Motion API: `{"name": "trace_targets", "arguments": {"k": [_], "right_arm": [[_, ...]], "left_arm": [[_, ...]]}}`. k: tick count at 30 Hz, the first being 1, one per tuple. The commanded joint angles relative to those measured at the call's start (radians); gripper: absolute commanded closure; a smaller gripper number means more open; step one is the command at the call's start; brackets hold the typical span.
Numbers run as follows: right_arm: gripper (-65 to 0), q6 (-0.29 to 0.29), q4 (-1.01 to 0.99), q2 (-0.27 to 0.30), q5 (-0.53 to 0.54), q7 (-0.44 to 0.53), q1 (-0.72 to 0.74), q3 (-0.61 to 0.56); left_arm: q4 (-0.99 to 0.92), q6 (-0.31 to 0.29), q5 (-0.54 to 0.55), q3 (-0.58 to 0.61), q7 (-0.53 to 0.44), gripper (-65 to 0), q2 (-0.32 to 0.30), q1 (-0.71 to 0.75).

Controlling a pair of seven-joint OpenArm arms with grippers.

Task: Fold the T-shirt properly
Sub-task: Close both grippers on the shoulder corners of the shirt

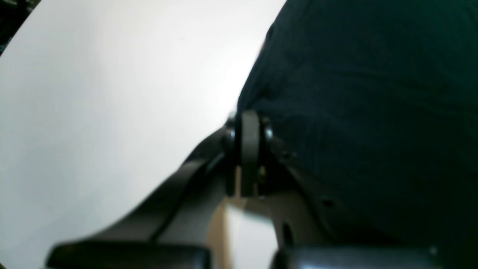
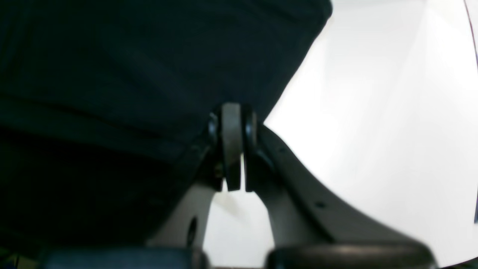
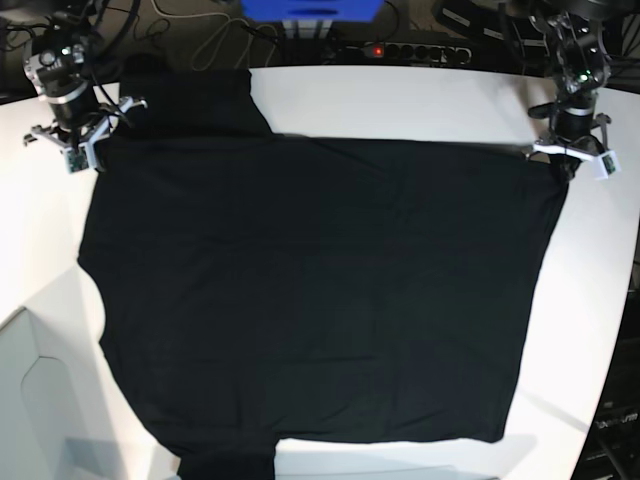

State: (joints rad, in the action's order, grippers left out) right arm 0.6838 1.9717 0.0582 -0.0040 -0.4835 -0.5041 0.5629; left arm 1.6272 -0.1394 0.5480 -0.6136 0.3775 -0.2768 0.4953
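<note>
A large plain black soft fabric T-shirt point(image 3: 320, 290) is lying spread flat over most of a white, round-edged tabletop point(image 3: 410, 100), print not showing from the overhead base view, only unbroken black cloth. One short sleeve point(image 3: 195, 95) is reaching toward the far left corner of that view, and another bit of black fabric is running off the near edge at lower left. The right gripper point(image 3: 88, 135), seen at the base view's upper left, is sitting at the shirt's far left corner; in the right wrist view its fingers point(image 2: 231, 145) are standing clenched together, pads pressed flat, right at the edge of the dark cloth point(image 2: 130, 93), so it is appearing to pinch the hem there, though the fabric between the pads is too dark to make out plainly. The left gripper point(image 3: 568, 160), at the base view's upper right, is sitting at the opposite far corner; its wrist view is showing the fingers point(image 1: 249, 149) likewise clamped shut at the border of the black fabric point(image 1: 373, 112), bare white table point(image 1: 112, 112) lying to one side. Between the two grippers the far hem is running in a fairly straight line across the table. A black power strip point(image 3: 405, 48) with a red light and a blue object point(image 3: 310, 10) are sitting beyond the far edge.
</note>
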Motion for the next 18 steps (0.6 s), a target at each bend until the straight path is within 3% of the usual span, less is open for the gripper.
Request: {"name": "trace_targets", "arguments": {"k": [1, 4, 8, 11, 18], "right_arm": [[0.0, 0.014, 0.018, 0.009, 0.009, 0.019, -0.015, 0.004], [-5.2, 0.014, 0.019, 0.016, 0.009, 0.019, -0.051, -0.024], [-25.7, 0.014, 0.019, 0.056, 0.009, 0.021, -0.086, -0.08], [-36.9, 0.014, 0.015, 0.062, 0.009, 0.024, -0.095, -0.102], [-38.4, 0.014, -0.021, 0.062, 0.008, 0.021, -0.072, -0.109]], "left_arm": [[0.02, 0.001, 0.004, -0.01, -0.024, -0.1, -0.014, -0.002], [0.02, 0.001, 0.004, -0.009, -0.024, -0.1, -0.014, -0.002], [0.02, 0.001, 0.004, -0.009, -0.024, -0.1, -0.009, -0.001], [0.02, 0.001, 0.004, -0.009, -0.024, -0.1, -0.009, -0.001], [0.015, 0.001, 0.004, -0.009, -0.024, -0.1, -0.009, -0.001]]}}
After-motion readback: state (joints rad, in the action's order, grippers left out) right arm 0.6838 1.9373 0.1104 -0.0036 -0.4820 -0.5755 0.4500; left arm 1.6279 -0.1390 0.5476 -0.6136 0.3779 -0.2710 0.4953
